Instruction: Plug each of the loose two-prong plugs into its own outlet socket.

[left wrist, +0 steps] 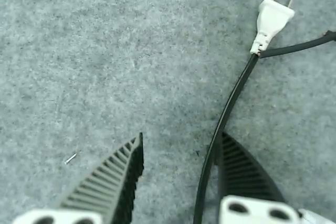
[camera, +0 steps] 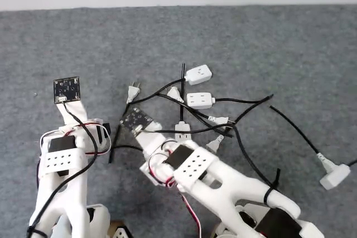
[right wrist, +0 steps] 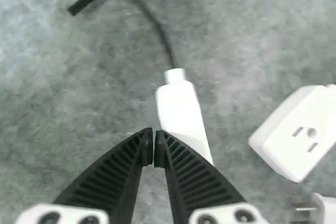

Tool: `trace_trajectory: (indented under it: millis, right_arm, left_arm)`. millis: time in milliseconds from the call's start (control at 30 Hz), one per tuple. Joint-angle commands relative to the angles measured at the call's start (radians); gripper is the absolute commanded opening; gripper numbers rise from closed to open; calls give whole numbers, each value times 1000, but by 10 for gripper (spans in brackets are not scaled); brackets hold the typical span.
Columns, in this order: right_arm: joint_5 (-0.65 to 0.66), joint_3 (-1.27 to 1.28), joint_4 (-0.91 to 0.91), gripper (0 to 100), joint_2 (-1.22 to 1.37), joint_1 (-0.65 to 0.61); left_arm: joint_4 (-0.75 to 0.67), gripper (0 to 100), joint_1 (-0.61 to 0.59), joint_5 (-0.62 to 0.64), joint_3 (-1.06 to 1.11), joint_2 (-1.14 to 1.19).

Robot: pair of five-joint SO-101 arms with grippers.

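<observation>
My left gripper (left wrist: 181,137) stands open low over the grey mat. A black cord (left wrist: 231,98) runs past its right finger (left wrist: 239,171) to a white two-prong plug (left wrist: 273,17) lying farther ahead, prongs pointing away. That plug (camera: 134,89) lies right of the left arm (camera: 62,160). My right gripper (right wrist: 154,142) is shut, its tips just over the near end of a white outlet socket whose cord leads away. Another white outlet socket (right wrist: 299,135) lies face up beside it. Two sockets (camera: 198,73) (camera: 199,100) sit beyond the right arm (camera: 192,165).
Several white plugs and black cords tangle mid-table (camera: 223,121). Another white socket (camera: 334,176) lies at the far right on a long cord. A loose cord end (right wrist: 73,8) lies ahead of the right gripper. The prongs of another plug (right wrist: 302,208) are close by.
</observation>
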Motion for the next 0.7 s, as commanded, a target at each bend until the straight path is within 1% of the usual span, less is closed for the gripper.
trace_trajectory:
  millis: [0,133,267,367,567,667]
  right_arm:
    - [40,-58,-18,8,-31,61]
    - [44,-61,-21,8,-31,104]
    - [66,-61,-28,8,-31,105]
    - [68,-52,-79,8,-25,107]
    - [72,-68,-183,8,77,105]
    - [72,-115,-185,8,137,105]
  left_arm:
    - [-18,214,0,6,-7,-23]
    - [-18,214,0,6,-7,-23]
    - [-18,214,0,6,-7,-23]
    - [-18,214,0,6,-5,-23]
    - [-18,214,0,6,-5,-21]
    - [-18,214,0,6,-5,-21]
